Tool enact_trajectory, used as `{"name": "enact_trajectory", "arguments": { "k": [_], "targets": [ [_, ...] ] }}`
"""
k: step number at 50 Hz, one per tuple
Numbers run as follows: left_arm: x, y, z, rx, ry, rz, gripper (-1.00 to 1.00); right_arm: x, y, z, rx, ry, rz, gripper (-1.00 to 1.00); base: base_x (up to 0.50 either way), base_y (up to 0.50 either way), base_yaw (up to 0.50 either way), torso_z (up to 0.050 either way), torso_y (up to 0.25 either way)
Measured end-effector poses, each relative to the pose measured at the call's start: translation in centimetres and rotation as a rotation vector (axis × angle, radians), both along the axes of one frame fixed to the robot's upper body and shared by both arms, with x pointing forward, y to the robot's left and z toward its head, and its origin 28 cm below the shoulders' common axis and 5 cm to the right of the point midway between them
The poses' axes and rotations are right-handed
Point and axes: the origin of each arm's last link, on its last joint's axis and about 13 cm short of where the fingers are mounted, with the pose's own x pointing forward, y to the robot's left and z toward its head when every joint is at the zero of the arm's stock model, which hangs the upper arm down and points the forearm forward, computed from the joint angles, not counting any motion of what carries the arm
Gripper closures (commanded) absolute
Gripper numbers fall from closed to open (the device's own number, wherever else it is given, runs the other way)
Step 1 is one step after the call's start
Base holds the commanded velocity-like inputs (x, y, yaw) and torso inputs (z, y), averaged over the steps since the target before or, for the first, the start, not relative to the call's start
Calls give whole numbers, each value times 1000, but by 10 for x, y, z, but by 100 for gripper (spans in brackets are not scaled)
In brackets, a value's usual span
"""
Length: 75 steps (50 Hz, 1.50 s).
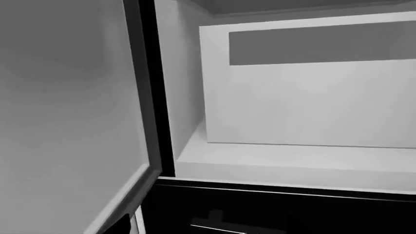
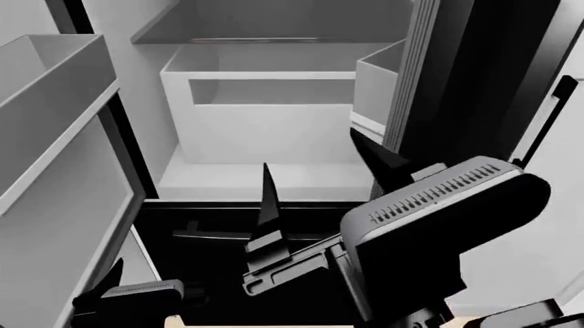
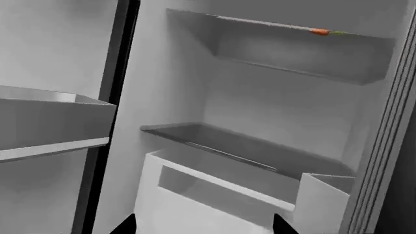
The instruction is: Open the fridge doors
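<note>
Pale grey plastic lines the fridge interior, matte and boxy, against glossy black outer skins. The left door (image 2: 55, 157) stands swung out just left of the left gripper (image 2: 119, 290), its box-shaped bin showing. The right door (image 2: 456, 89) is only partly swung, its ribbed edge and inner bin just ahead of the right gripper (image 2: 319, 171). That gripper's pointed black fingers spread wide and hold nothing, probably placed to push this door further. Whether the left gripper is spread or closed, I cannot tell. A white crisper drawer (image 2: 264, 116) sits beyond both grippers under a smooth shelf (image 3: 240, 146).
</note>
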Motion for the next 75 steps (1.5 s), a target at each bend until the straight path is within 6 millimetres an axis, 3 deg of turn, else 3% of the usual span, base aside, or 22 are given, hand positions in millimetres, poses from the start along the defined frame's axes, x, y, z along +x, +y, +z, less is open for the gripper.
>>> {"name": "enact_trajectory", "arguments": {
  "k": [23,37,57,75],
  "targets": [
    [3,-2,-1,-3,8,16,-100,24,37,-4,87,177,155,-100,0,0,0,0,0],
    [2,0,-2,-6,10,16,-100,58,53,-17,85,264,112,-100,0,0,0,0,0],
    [0,2,-3,-10,12,18,-100,104,59,-34,61,329,3,-100,0,0,0,0,0],
    [-1,3,-4,-12,14,20,-100,132,50,-55,55,376,-86,-100,0,0,0,0,0]
  ]
}}
